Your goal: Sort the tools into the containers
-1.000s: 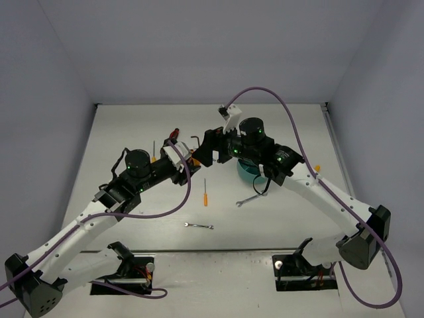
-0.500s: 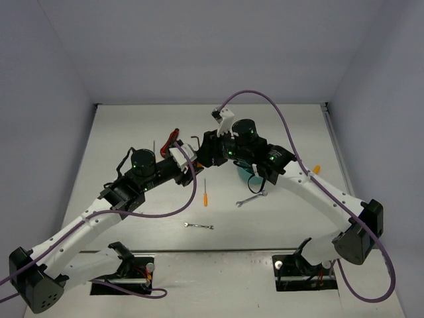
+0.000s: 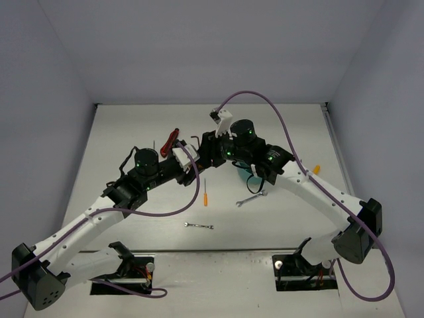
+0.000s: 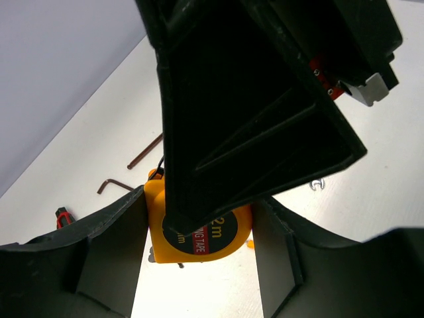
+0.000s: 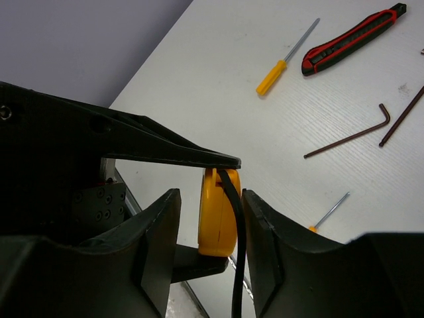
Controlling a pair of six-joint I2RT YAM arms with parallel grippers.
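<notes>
As the right gripper (image 5: 211, 225) has narrowed around the yellow tape measure (image 4: 225, 235), a mid-air handover appears under way. Half open, the left gripper (image 4: 199, 246) clamps it; whether the right one grips yet cannot be told.

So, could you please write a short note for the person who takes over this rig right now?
Left hand: shut on the yellow tape measure, in the air.
Right hand: fingers on both sides of the same tape measure; grip not clear.
On the table: wrench, second wrench, screwdriver, second screwdriver, red-and-black knife, hex key, second hex key.
Tub: mostly hidden under the right arm; contents not visible.
Left: probably finish the handover, tape measure into the tub, then the rest.
</notes>
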